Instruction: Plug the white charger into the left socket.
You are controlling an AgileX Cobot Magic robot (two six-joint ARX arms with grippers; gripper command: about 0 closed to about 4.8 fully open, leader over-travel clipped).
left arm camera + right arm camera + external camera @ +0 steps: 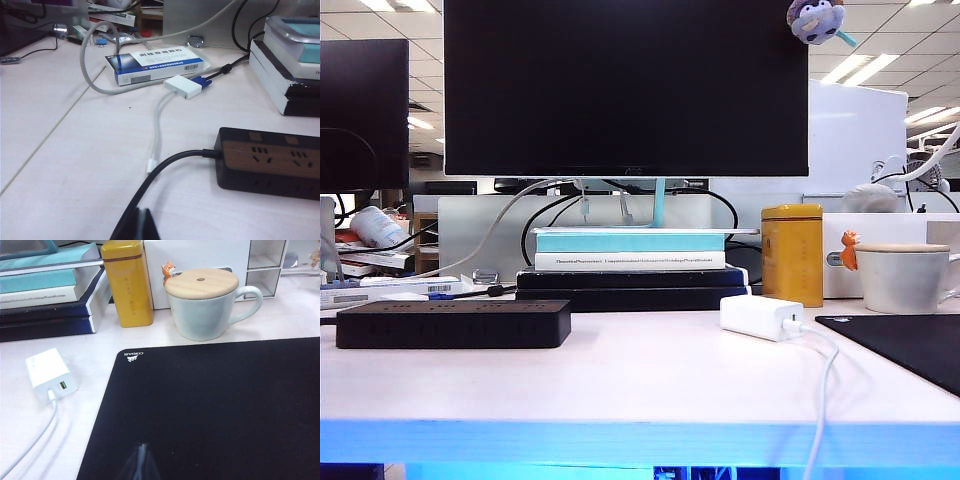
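While both grippers, left (141,226) and right (141,463), hang closed and empty, charger (761,316) lies flat right of strip (453,323), long axis sideways, cable end away from strip.

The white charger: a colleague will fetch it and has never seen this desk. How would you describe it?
Find the big black monitor on the stack of books. In front of the books' right end, between the black power strip and the black mouse mat, the white charger lies flat. Unlike the lidded mug and yellow tin behind, it is a low white block trailing a thin cable.

Glossy white plastic charger (50,375), matt black power strip (453,324) with wood-look top, wooden mug lid (201,283).
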